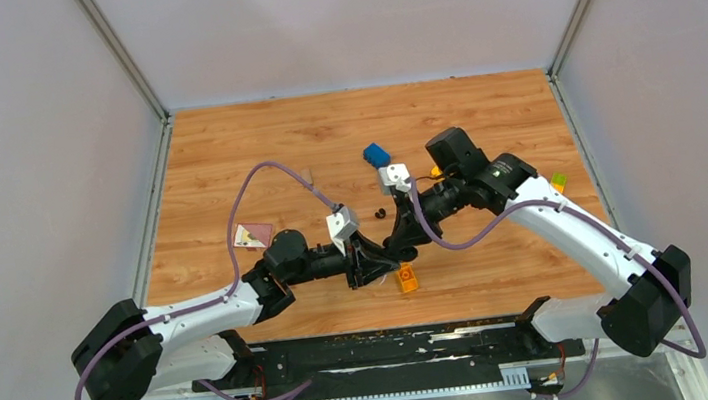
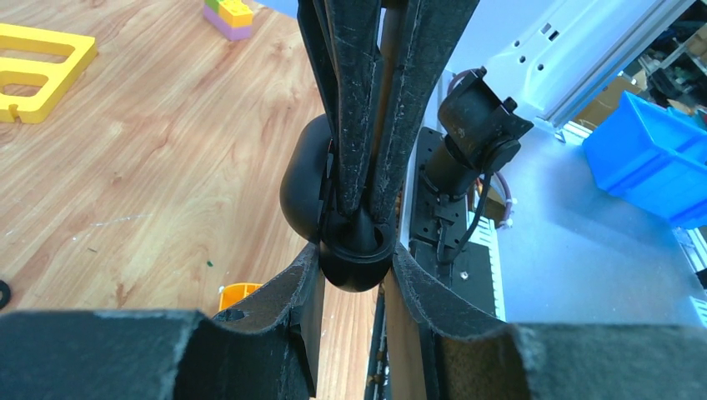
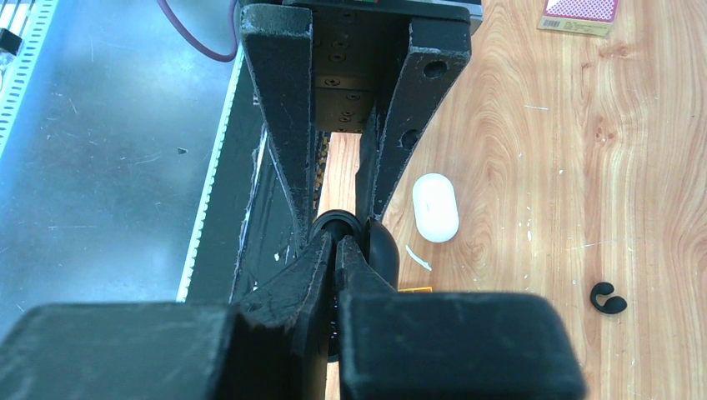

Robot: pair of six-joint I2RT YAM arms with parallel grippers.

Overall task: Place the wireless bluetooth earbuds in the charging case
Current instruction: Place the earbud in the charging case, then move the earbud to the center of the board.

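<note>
My left gripper [image 1: 377, 263] [image 2: 354, 262] is shut on a black round hollow thing [image 2: 354, 273] with a domed black part [image 3: 383, 250] beside it, held well above the table's near middle. My right gripper [image 1: 402, 246] [image 3: 338, 242] is shut, its tips pushed into that hollow from the opposite side; nothing shows between its pads. The white oval charging case [image 3: 435, 207] lies closed on the wood just beside both grippers; it is hidden under the arms in the top view. No black-and-white earbud shows. A small black C-shaped piece [image 3: 609, 298] [image 1: 380, 213] lies apart.
An orange block [image 1: 406, 278] [image 2: 238, 293] lies right under the grippers. A blue block [image 1: 376, 154], a yellow-green block [image 1: 558, 180], a yellow frame [image 2: 37, 71] and a card [image 1: 253, 235] lie around. The table's front rail [image 1: 386, 342] is close behind.
</note>
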